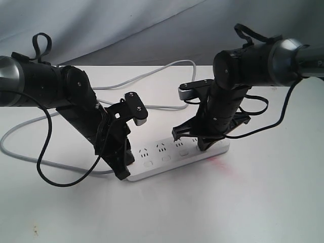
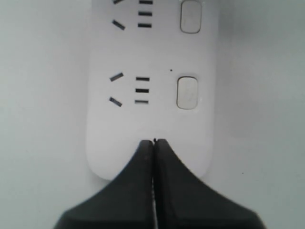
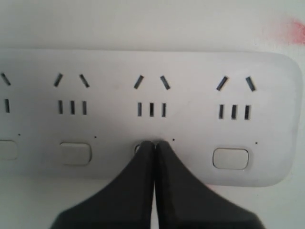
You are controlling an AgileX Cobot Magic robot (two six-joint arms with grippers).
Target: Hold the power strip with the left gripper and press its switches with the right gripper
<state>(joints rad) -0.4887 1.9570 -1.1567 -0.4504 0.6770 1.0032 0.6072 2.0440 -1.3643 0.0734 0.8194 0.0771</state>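
The white power strip lies flat on the white table, outlets and switches facing up. My left gripper is shut, with its joined tips resting on the strip's rounded left end, short of the nearest switch. My right gripper is shut too. Its tips sit on the second switch from the strip's right end and cover nearly all of it. Uncovered switches flank it on both sides. Neither gripper has anything between its fingers.
The strip's thin grey cord loops across the table behind the arms and round to the far left. A faint red smudge marks the table just off the strip's right end. A grey backdrop hangs behind the table.
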